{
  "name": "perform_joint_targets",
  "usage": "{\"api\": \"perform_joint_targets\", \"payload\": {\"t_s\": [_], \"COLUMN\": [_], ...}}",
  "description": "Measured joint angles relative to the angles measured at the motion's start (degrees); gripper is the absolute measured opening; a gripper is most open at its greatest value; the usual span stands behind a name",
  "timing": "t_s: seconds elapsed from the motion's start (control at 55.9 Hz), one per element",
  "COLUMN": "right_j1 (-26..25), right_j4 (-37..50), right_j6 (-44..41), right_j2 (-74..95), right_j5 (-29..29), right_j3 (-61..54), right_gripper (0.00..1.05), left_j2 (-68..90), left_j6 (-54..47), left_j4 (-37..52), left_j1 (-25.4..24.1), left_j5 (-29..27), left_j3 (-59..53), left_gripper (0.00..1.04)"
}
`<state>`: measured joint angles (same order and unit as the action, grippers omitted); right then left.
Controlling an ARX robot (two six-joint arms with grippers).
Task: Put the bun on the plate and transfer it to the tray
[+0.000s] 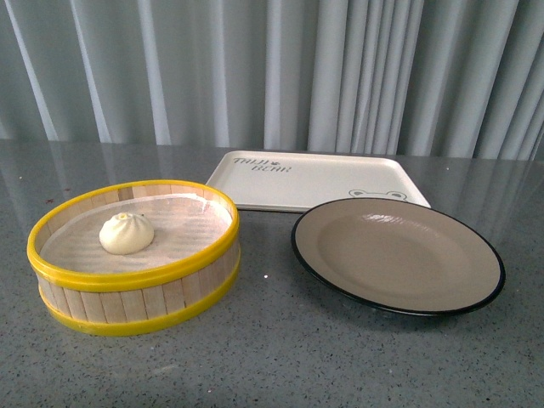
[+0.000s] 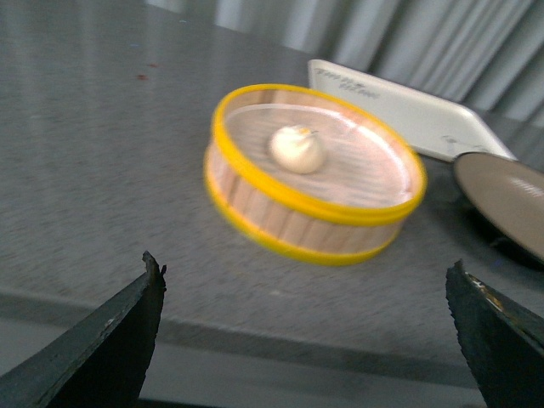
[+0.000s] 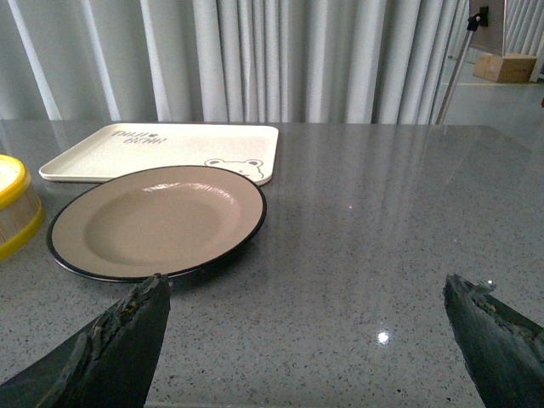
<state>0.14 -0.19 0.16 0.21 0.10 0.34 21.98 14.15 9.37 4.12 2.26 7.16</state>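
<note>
The white pleated bun [image 1: 127, 232] sits inside a yellow-rimmed wooden steamer basket [image 1: 136, 302] at the left; it also shows in the left wrist view [image 2: 297, 149]. The grey-beige plate [image 1: 398, 255] with a black rim lies empty at the right, and shows in the right wrist view [image 3: 157, 221]. The cream tray [image 1: 314, 180] lies behind both, empty. My left gripper [image 2: 306, 331] is open, well short of the basket, over the table's near edge. My right gripper [image 3: 306, 331] is open above bare table, beside the plate. Neither arm shows in the front view.
The grey speckled table [image 1: 272, 357] carries everything. Grey curtains [image 1: 272, 68] hang behind it. In the right wrist view a stand [image 3: 466, 42] and a cardboard box [image 3: 506, 66] show beyond the table's far corner.
</note>
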Motion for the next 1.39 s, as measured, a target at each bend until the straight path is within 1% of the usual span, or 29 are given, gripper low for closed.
{"api": "perform_joint_targets", "payload": {"t_s": [0.125,0.179,0.215,0.358,0.447,0.501,0.554,0.608,0.697,0.858,1.055,1.252,1.395], "right_j1": [0.00,0.00,0.00,0.00,0.00,0.00,0.00,0.00,0.00,0.00,0.00,0.00,0.00], "right_j4": [0.00,0.02,0.00,0.02,0.02,0.00,0.02,0.02,0.00,0.02,0.00,0.02,0.02], "right_j6": [0.00,0.00,0.00,0.00,0.00,0.00,0.00,0.00,0.00,0.00,0.00,0.00,0.00], "right_j2": [0.00,0.00,0.00,0.00,0.00,0.00,0.00,0.00,0.00,0.00,0.00,0.00,0.00], "right_j5": [0.00,0.02,0.00,0.02,0.00,0.00,0.00,0.00,0.00,0.00,0.00,0.00,0.02], "right_j3": [0.00,0.00,0.00,0.00,0.00,0.00,0.00,0.00,0.00,0.00,0.00,0.00,0.00], "right_gripper": [0.96,0.96,0.96,0.96,0.96,0.96,0.96,0.96,0.96,0.96,0.96,0.96,0.96], "left_j2": [17.70,26.32,31.74,50.07,57.37,61.40,64.28,67.36,71.41,75.10,78.23,79.93,81.88], "left_j6": [-1.20,-3.45,-4.68,-10.99,-15.54,-20.06,-22.36,-25.05,-26.38,-26.84,-25.86,-23.89,-22.91], "left_j4": [15.43,21.11,23.30,28.35,29.40,30.45,29.05,26.77,23.76,20.65,14.80,13.75,13.27], "left_j1": [1.95,3.13,3.78,5.31,5.88,6.69,7.52,8.50,9.03,8.98,8.13,7.82,7.89], "left_j5": [5.60,5.84,5.88,6.21,6.69,4.96,4.37,1.49,-0.85,-2.29,-4.15,-4.28,-5.84], "left_j3": [7.76,11.93,14.49,23.54,27.26,29.09,31.30,34.25,38.77,43.45,47.58,49.05,50.42], "left_gripper": [0.98,0.98,0.98,0.98,0.98,0.98,0.98,0.98,0.98,0.98,0.98,0.98,0.98]}}
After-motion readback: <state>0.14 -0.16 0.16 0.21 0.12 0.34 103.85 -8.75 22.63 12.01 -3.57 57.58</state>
